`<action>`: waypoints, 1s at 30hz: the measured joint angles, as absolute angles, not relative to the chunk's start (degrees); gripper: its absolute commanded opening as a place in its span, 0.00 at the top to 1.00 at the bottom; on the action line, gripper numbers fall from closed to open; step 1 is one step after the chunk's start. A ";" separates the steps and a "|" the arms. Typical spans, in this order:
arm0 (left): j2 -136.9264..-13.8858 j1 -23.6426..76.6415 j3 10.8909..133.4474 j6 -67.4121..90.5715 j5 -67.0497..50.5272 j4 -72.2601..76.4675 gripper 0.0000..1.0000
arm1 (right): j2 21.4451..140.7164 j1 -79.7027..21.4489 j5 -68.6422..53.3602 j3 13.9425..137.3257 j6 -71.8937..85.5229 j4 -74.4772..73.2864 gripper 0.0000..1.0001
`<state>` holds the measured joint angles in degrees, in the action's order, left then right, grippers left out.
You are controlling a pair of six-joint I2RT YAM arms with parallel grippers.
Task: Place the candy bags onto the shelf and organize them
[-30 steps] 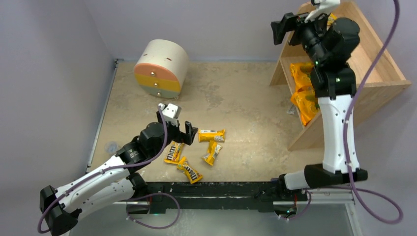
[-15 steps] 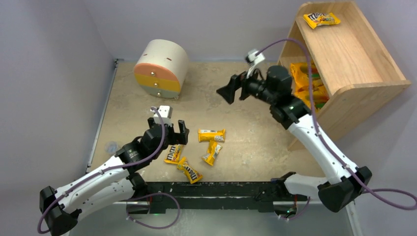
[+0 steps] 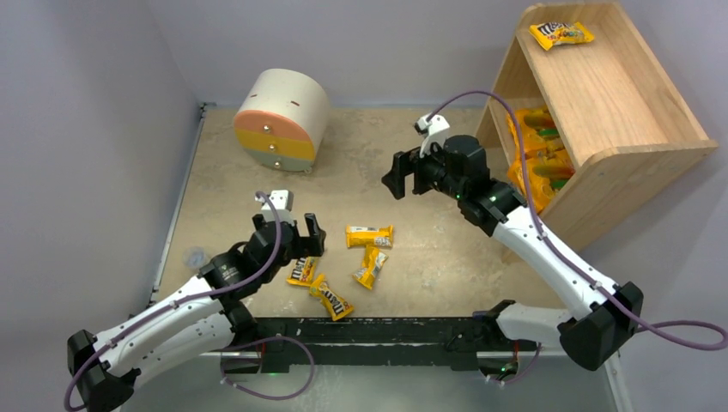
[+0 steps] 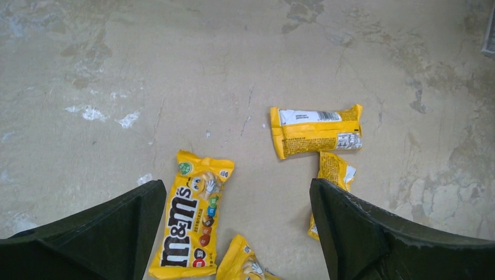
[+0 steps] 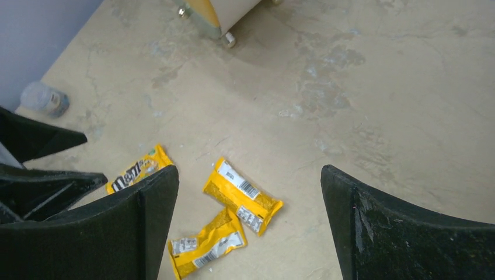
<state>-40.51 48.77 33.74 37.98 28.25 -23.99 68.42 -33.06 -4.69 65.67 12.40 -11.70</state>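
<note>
Left wrist: left jaws gaping wide, empty, hovering above desk [image 4: 175, 70]; face-up M&M's packet [image 4: 195, 224] lying between them. Right jaws gaping, empty, facing two face-down packets [image 5: 242, 196] ahead.

**Pale bench between lilac walls**

We see a beige, stone-patterned bench [image 3: 429, 249], mottled with darker stains and scuffs. A plain lilac-grey left wall [image 3: 86, 129] and a matching far wall [image 3: 386, 43] close it in. Toward the far left stands a round cream cabinet [image 3: 282, 120] with orange, yellow and green drawer fronts. A small clear container [image 3: 196, 256] sits by the left edge. The light is soft and even.
</note>
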 measured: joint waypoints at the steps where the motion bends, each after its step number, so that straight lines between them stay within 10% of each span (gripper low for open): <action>1: -40.53 48.77 33.43 38.35 28.25 -24.34 0.00 | 68.53 -33.74 -5.10 65.19 11.49 -11.64 0.08; 21: -35.79 48.77 30.06 44.38 27.22 -31.68 0.00 | 103.88 -49.76 -5.45 62.35 -17.10 -9.58 0.03; 26: -35.11 48.77 28.95 44.62 27.05 -32.47 0.00 | 105.54 -49.76 -6.28 64.29 -20.78 -8.86 0.25; 30: -35.11 48.77 28.47 45.28 26.96 -32.67 0.00 | 106.00 -49.76 -6.98 64.66 -22.13 -8.56 0.60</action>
<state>-35.11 48.77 28.47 45.28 26.96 -32.67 106.00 -49.76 -6.98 64.66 -22.13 -8.56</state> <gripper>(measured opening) 0.996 0.530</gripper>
